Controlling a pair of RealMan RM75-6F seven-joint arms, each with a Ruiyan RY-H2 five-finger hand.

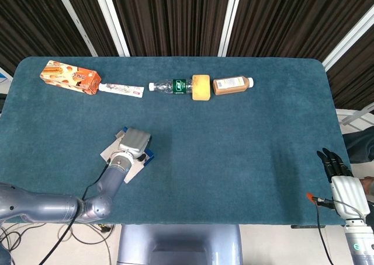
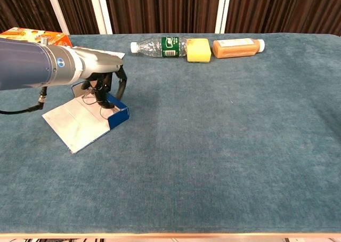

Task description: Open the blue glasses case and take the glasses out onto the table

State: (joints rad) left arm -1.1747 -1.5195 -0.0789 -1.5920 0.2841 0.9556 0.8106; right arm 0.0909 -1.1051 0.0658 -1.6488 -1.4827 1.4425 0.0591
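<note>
Glasses case: your blue glasses case (image 2: 114, 115) lies open left of the tabletop's (image 2: 224, 146) centre, about midway front to back, its pale lid (image 2: 77, 126) flat toward the front edge and the blue tray on the far side.
Left robot hand: your left robot hand (image 2: 104, 82) hangs over the blue tray, fingers (image 2: 101, 95) curled down into it; in the head view the left robot hand (image 1: 134, 143) covers most of the case (image 1: 149, 156).
Glasses: a thin dark frame (image 2: 91, 97) shows among those fingers just above the tray; whether the hand actually grips it cannot be told from either view.
Right robot hand: your right robot hand (image 1: 339, 174) sits off the tabletop's right front corner, dark fingers straight and lightly spread, holding nothing.
Back edge, left: an orange snack box (image 1: 70, 77) lies near the left back corner with a white toothpaste tube (image 1: 121, 90) just beside it.
Back edge, centre: a clear water bottle (image 1: 170, 86) lies on its side, touching a yellow sponge (image 1: 201, 87), with a brown drink bottle (image 1: 232, 84) just beyond.
</note>
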